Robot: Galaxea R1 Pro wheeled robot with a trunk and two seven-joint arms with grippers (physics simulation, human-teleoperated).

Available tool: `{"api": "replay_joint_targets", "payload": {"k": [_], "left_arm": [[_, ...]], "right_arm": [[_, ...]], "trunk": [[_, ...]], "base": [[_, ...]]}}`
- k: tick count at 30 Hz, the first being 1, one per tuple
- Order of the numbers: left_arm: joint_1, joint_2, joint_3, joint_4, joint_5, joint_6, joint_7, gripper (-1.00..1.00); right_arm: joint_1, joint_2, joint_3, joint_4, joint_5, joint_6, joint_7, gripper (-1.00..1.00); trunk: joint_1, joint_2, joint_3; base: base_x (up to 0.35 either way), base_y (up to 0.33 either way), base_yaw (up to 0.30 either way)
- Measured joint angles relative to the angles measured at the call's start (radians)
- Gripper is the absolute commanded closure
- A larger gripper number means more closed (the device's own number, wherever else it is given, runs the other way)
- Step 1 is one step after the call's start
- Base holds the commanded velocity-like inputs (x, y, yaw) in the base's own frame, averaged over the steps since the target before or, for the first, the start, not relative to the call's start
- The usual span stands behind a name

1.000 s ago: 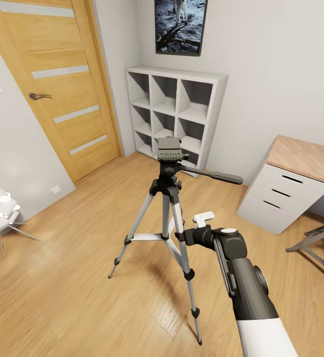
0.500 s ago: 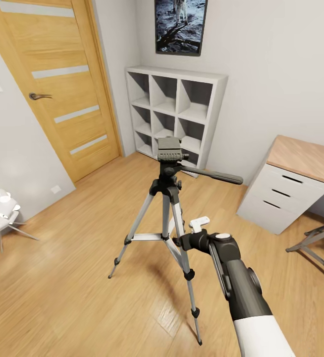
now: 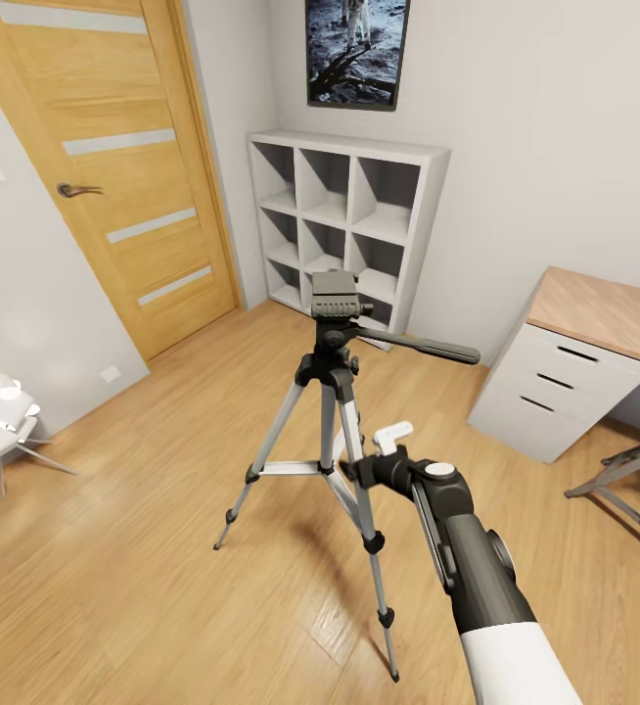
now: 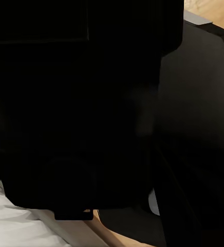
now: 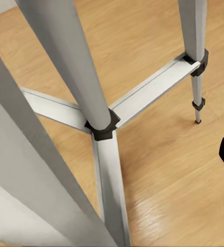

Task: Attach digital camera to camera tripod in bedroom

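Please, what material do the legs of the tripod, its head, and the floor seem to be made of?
The camera tripod legs look like brushed silver metal with a dull sheen, probably aluminium. Its flat head looks like matte dark grey plastic, though that is uncertain. The floor looks like light wood planks with visible grain and a slight gloss.

Near-black, featureless mass (image 4: 76,103) covers most of frame, too dark to identify. Slightly lighter dark grey panel (image 4: 204,118) down right side. Sliver of light wood plank floor (image 4: 215,10) at upper right corner. White surface (image 4: 24,226) at lower left corner.
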Motion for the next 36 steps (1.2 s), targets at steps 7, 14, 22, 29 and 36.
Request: {"api": "replay_joint_targets", "payload": {"k": [7,14,22,29,36], "left_arm": [[0.000,0.000,0.000,0.000,0.000,0.000,0.000,1.00],[0.000,0.000,0.000,0.000,0.000,0.000,0.000,1.00],[0.000,0.001,0.000,0.000,0.000,0.000,0.000,1.00],[0.000,0.001,0.000,0.000,0.001,0.000,0.002,1.00],[0.000,0.003,-0.002,0.000,0.009,-0.004,0.008,1.00]], "right_arm": [[0.000,0.000,0.000,0.000,0.000,-0.033,-0.011,-1.00],[0.000,0.000,-0.001,0.000,-0.001,-0.043,-0.013,1.00],[0.000,0.000,-0.002,0.000,-0.038,-0.046,-0.012,1.00],[0.000,0.000,-0.004,-0.011,-0.054,-0.050,-0.013,1.00],[0.001,0.000,-0.008,-0.015,-0.053,-0.087,-0.013,1.00]], "trunk": [[0.000,0.000,0.000],[0.000,0.000,0.000],[0.000,0.000,0.000],[0.000,0.000,0.000],[0.000,0.000,0.000]], "base": [[0.000,0.000,0.000],[0.000,0.000,0.000],[0.000,0.000,0.000],[0.000,0.000,0.000],[0.000,0.000,0.000]]}}
